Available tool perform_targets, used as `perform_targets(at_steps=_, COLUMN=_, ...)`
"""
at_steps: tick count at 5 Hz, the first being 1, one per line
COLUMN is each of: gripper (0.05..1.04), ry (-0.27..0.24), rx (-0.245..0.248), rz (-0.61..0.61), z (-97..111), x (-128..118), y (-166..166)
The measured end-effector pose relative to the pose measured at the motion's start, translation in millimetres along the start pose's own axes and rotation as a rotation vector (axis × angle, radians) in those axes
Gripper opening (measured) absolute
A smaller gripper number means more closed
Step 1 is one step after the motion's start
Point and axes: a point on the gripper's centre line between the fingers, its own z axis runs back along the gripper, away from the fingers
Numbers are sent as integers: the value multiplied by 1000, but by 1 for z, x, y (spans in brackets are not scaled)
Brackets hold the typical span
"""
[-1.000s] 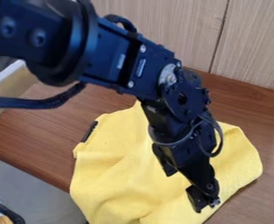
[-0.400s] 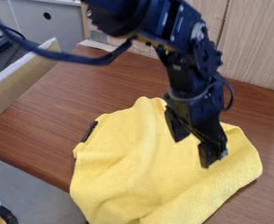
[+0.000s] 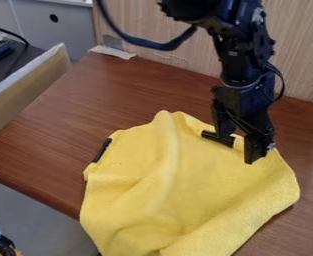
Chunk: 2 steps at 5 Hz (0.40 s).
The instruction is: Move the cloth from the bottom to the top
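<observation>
Back toward the wood-grain wall (image 3: 305, 55) goes the black arm (image 3: 247, 65), leaving the cloth (image 3: 179, 185) where it was. Soft, yellow and faintly fuzzy, the cloth lies in a lumpy, rounded spread over the lower middle of the brown wooden table (image 3: 85, 110), with a long ridge down it and loose folds at the bottom. A thin black strip (image 3: 102, 150) sits at its upper left edge. Down from the top right hangs the arm, its gripper (image 3: 239, 150) spread open over the cloth's upper right part.

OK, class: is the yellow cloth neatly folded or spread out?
Spread out: the cloth lies wide across the table, with soft creases.
</observation>
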Motion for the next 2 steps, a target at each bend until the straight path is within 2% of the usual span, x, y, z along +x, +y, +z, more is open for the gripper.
perform_targets(at_steps=2, gripper=999, ry=50, rx=-4, rz=-21, z=-27, x=20, y=25)
